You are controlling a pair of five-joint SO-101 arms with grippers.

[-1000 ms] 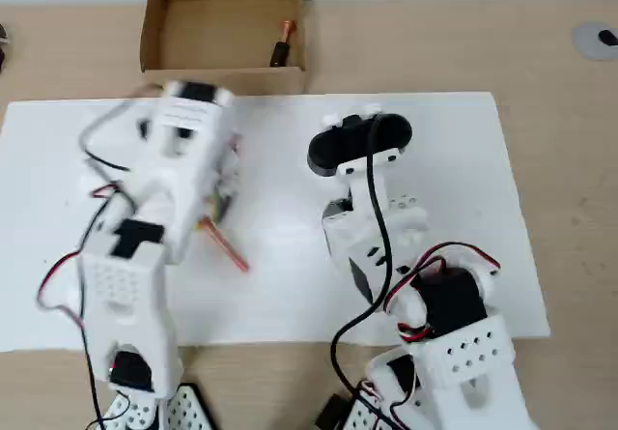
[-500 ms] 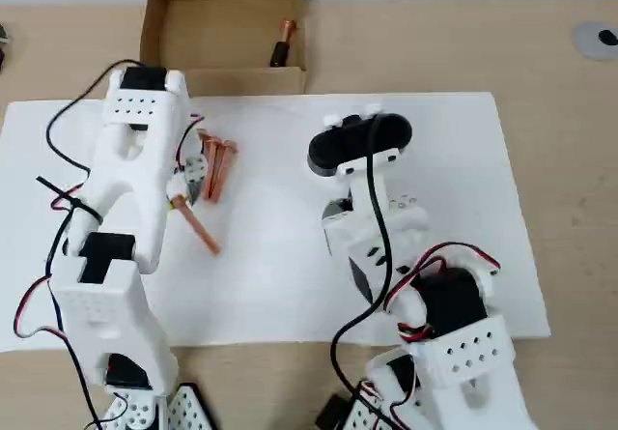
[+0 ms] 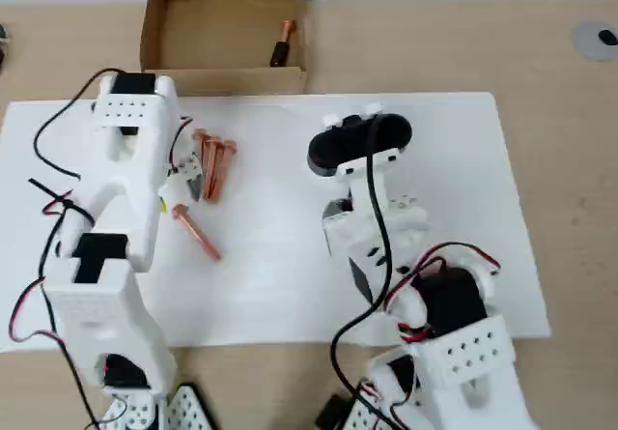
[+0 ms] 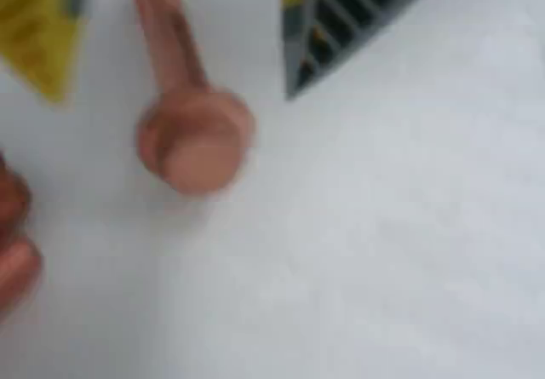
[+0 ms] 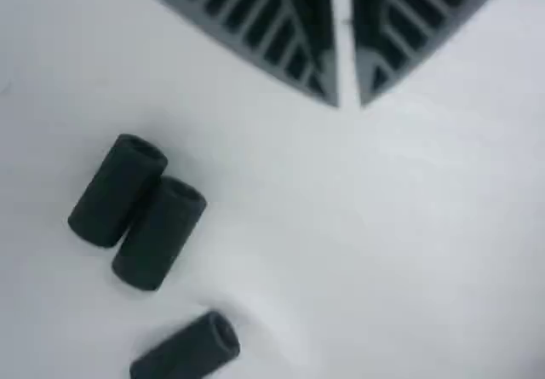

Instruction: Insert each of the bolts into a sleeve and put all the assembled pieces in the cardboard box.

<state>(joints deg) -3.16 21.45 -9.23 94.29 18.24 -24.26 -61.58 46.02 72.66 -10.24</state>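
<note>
Three copper bolts (image 3: 213, 164) lie bunched on the white sheet (image 3: 290, 275), and a fourth bolt (image 3: 199, 233) lies apart, nearer the front. My left gripper (image 3: 182, 185) is low beside them. In the left wrist view it is open (image 4: 170, 96), with one bolt (image 4: 194, 137) lying loose between the yellow and dark fingers. My right gripper (image 5: 345, 98) is shut on nothing, just above the sheet. Three black sleeves (image 5: 119, 190) (image 5: 160, 232) (image 5: 187, 349) lie close by it. The cardboard box (image 3: 159, 34) at the back holds one assembled piece (image 3: 283, 43).
The right arm's black motor housing (image 3: 359, 145) and body stand over the middle of the sheet and hide the sleeves from above. Bare wooden table (image 3: 550, 111) surrounds the sheet. A grey disc (image 3: 596, 40) sits at the far right edge.
The left arm swung left and back, uncovering the bunch of bolts. The single bolt shifted a little to the left with it. The right arm stayed still.
</note>
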